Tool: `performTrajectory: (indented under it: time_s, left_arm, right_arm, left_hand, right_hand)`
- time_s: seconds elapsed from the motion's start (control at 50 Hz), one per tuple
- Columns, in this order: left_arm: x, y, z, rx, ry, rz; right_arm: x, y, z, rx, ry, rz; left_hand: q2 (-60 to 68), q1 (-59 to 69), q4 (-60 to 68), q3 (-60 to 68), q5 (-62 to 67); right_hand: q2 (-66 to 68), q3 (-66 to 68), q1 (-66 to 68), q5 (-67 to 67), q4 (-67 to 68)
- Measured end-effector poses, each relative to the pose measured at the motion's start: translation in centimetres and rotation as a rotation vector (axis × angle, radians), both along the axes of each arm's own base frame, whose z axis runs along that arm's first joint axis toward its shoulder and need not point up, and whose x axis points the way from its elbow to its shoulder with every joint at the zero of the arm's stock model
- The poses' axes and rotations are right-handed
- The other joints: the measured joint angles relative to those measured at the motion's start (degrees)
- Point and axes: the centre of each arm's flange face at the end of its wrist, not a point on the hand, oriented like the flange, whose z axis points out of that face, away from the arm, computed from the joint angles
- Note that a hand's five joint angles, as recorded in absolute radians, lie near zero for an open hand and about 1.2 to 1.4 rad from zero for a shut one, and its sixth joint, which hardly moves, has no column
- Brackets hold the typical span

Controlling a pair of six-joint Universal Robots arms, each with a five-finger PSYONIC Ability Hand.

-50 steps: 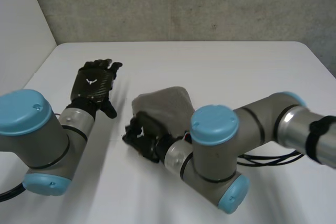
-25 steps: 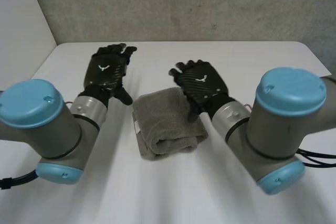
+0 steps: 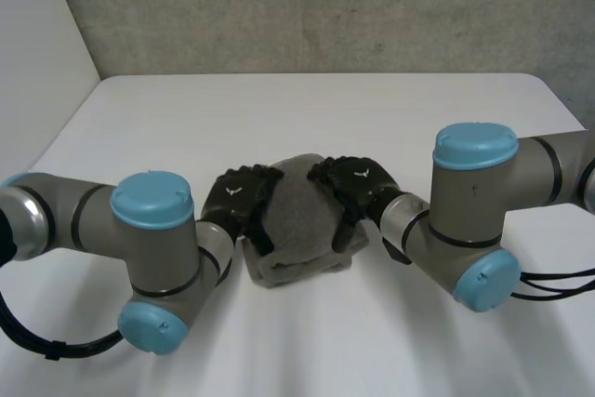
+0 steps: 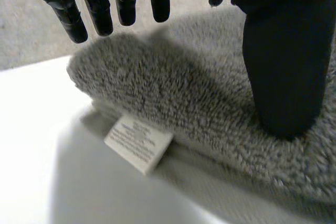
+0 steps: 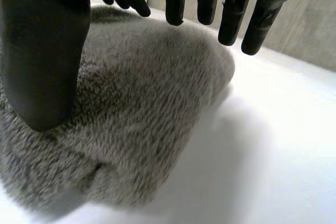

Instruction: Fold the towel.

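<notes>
towel (image 3: 299, 230): centre of the surface (image 3: 297, 109), already down to a compact multi-layer bundle, roughly square with rounded corners and a domed top. From that I'd call the folding essentially done. What's left is at most a pat-down or squaring-up, then letting go. Can't tell whether another fold is intended.

material: grey terry with thick short pile, soft and bulky. The folded edges are fat rolls, not creases. The left wrist view shows stacked layers, a lower one sticking out slightly under the top one. A white printed label (image 4: 138, 143) pokes out flat from that seam onto the surface. My guess is the bundle will spring open a little once released.

left hand (image 3: 238, 207): at the towel's 9 o'clock edge. Fingers (image 4: 68, 14) are straight and poised over the bundle's corner, and the thumb (image 4: 283, 72) rests on the top face. No pinch, nothing held.

right hand (image 3: 359, 181): at the 3 o'clock edge, in a mirror pose. Fingers (image 5: 257, 22) are straight above the rounded edge, and the thumb (image 5: 42, 66) is down on the pile. Relaxed, no grasp either.

surface: smooth matte white, rigid. A rough grey concrete-looking wall (image 3: 307, 6) runs along 12 o'clock.
</notes>
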Motion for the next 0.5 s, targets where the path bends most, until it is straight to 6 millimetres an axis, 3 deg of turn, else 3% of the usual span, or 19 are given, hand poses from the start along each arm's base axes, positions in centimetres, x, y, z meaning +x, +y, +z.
performTrajectory:
  time_s: [0.04,0.16,0.22,0.28,0.38,0.5]
  left_arm:
    - [0.0,-0.1,1.3,-0.028,0.017,0.001]
    - [0.4,-0.1,8.3,-0.173,0.11,0.007]
    - [1.4,0.3,13.1,-0.263,0.163,0.024]
    - [2.8,0.7,17.0,-0.325,0.197,0.05]
    - [5.1,1.4,21.5,-0.368,0.214,0.098]
    - [6.5,1.8,22.9,-0.348,0.19,0.154]
  right_arm:
    - [-0.1,-0.1,1.1,-0.024,-0.011,-0.004]
    - [-1.5,-0.5,8.3,-0.18,-0.086,-0.078]
    - [-3.5,-0.6,13.2,-0.283,-0.126,-0.179]
    - [-5.4,-0.6,16.6,-0.353,-0.149,-0.272]
    - [-8.1,0.0,20.1,-0.407,-0.158,-0.376]
    - [-9.0,0.3,21.0,-0.397,-0.145,-0.405]
  left_hand:
    - [0.0,0.0,0.0,0.0,0.0]
    - [0.0,0.0,0.0,0.0,0.0]
    - [0.0,0.0,0.0,0.0,0.0]
    - [0.1,0.0,0.1,0.1,0.0]
    - [0.1,0.1,0.2,0.1,0.0]
    - [0.1,0.1,0.2,0.1,0.0]
  right_hand:
    - [0.0,0.0,0.0,0.0,0.0]
    - [0.0,0.0,0.0,0.0,0.0]
    - [0.0,0.0,0.0,0.0,0.0]
    - [0.0,0.0,0.0,0.0,0.0]
    - [0.0,0.0,0.0,0.0,0.0]
    - [0.0,0.0,0.0,0.0,0.0]
